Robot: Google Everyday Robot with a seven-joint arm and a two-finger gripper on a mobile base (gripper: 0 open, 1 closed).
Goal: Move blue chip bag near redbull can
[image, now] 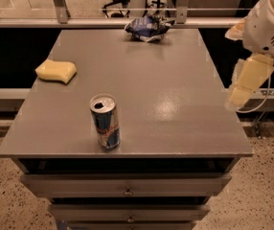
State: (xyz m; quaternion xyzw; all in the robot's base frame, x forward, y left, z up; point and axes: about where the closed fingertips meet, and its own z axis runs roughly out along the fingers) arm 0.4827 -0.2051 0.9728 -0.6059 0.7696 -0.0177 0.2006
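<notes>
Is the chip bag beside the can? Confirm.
No: the blue chip bag lies at the far edge of the table, the redbull can near the front; the gripper hangs beyond its right edge.

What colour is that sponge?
The sponge is yellow, camera view; the gripper hangs beside the table.

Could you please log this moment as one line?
crinkled dark blue foil chip bag: far edge | slim blue-silver redbull can: front | gripper: right of table
</notes>
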